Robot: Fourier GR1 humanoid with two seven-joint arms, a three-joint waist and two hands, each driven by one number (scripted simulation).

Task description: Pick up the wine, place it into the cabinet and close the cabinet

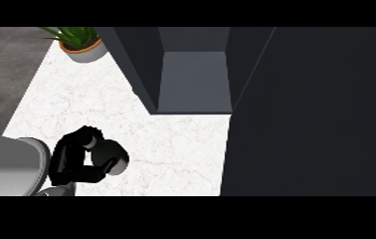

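Observation:
A dark wine bottle [112,156] shows at the lower left, over the white marble counter [88,98]. My left hand [71,158] is curled round it, fingers over the top and thumb below, hiding much of the bottle. The dark cabinet [195,78] stands open at the back centre, its grey inner floor bare. Its door [301,113] is swung out toward me and fills the right side of the view. My right hand does not show anywhere.
A potted green plant [81,45] stands at the back left of the counter, near the cabinet's left wall. The counter's left edge runs diagonally along a grey floor [18,63]. The open door hides everything at the right.

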